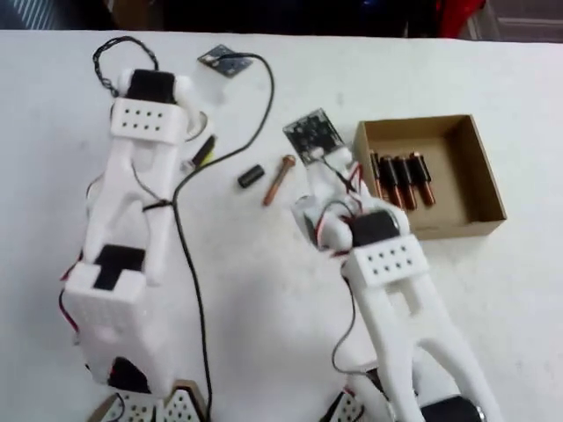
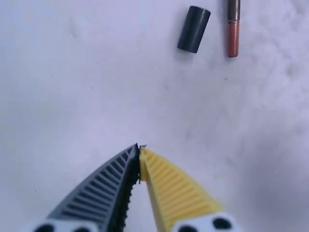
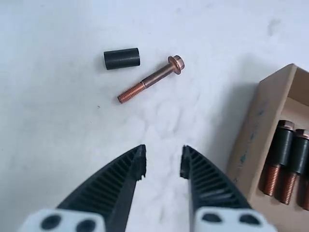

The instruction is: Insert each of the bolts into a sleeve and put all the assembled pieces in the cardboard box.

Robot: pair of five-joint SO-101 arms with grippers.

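Note:
A black sleeve (image 1: 251, 176) (image 2: 193, 29) (image 3: 121, 58) and a copper bolt (image 1: 279, 179) (image 2: 233, 34) (image 3: 152, 78) lie apart, side by side, on the white table between the two arms. The cardboard box (image 1: 482, 176) (image 3: 263, 125) stands to the right and holds several bolts in sleeves (image 1: 402, 180) (image 3: 289, 164). My left gripper (image 1: 204, 151) (image 2: 139, 147), with one grey and one yellow finger, is shut on nothing, a short way left of the sleeve. My right gripper (image 3: 163, 162) is open and empty above bare table, between the bolt and the box.
The small circuit board (image 1: 224, 60) at the back is the left arm's wrist camera, and its black cable (image 1: 189, 264) runs back along that arm. The right arm's body (image 1: 387, 264) stands close to the box's near-left corner. The table's far edge is just behind the board.

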